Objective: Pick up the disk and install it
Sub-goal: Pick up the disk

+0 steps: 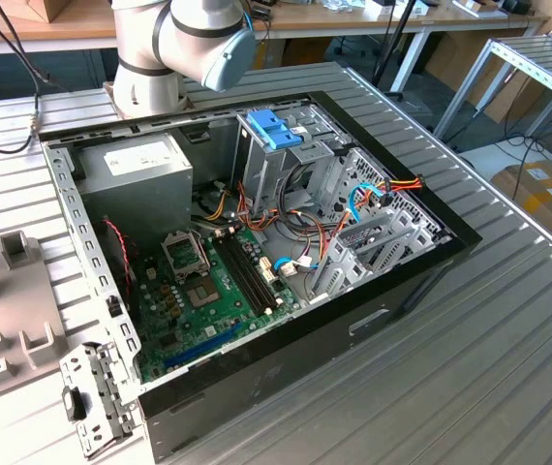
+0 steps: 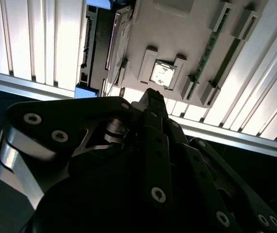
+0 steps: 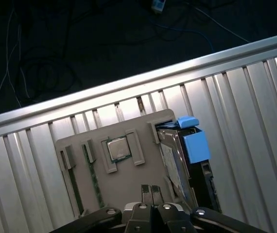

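The disk [image 3: 175, 167] stands on edge in a slot at one side of a grey holder tray [image 3: 129, 182], its white label facing the tray's middle and a blue side rail [image 3: 196, 145] on its outer face. In the second wrist view the disk [image 2: 117, 43] sits at the tray's left side. My gripper [image 3: 151, 191] hovers above the tray, a short way from the disk, shut with nothing between its fingers. In the second wrist view the gripper [image 2: 153, 97] points at the tray near its middle.
The tray also holds a processor chip [image 3: 119, 148] and memory sticks [image 3: 94, 187]. In the exterior view an open computer case [image 1: 421, 281] lies on the ribbed aluminium table, with a grey power supply [image 1: 145, 170], a blue latch [image 1: 274, 128], a drive cage [image 1: 353, 223] and loose cables.
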Tool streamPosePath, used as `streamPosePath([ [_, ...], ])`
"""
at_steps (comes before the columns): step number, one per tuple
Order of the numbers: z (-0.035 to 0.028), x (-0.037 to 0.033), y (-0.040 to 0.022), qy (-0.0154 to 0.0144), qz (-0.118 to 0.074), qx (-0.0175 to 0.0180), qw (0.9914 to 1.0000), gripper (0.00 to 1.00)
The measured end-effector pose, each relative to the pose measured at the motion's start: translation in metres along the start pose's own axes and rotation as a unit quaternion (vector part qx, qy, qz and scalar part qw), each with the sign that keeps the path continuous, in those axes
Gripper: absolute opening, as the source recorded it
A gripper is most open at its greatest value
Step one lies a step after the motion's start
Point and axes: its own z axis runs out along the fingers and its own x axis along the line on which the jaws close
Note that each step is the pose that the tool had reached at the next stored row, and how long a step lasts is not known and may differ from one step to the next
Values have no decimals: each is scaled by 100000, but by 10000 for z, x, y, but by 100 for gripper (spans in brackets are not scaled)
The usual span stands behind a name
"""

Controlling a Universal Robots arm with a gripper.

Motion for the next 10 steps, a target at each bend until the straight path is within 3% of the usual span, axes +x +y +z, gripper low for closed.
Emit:
streamPosePath([
  [10, 5, 0, 0, 103, -2311, -45, 99973, 11],
])
